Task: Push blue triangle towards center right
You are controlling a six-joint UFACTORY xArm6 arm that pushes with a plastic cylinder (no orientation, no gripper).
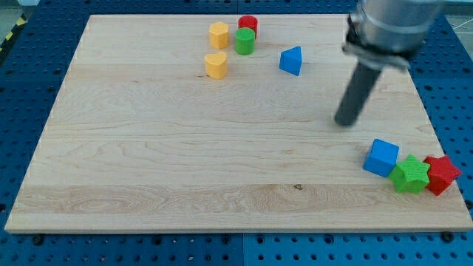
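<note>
The blue triangle (pixel 291 60) lies on the wooden board (pixel 148 148) near the view's top, right of centre. My tip (pixel 344 123) is on the board to the right of it and lower down, well apart from it. The dark rod rises from the tip towards the view's top right.
Left of the triangle sit a green cylinder (pixel 244 41), a red cylinder (pixel 247 25), a yellow hexagon block (pixel 219 35) and a yellow heart block (pixel 216 65). At the bottom right stand a blue cube (pixel 381 157), a green star block (pixel 410 175) and a red star block (pixel 442 174).
</note>
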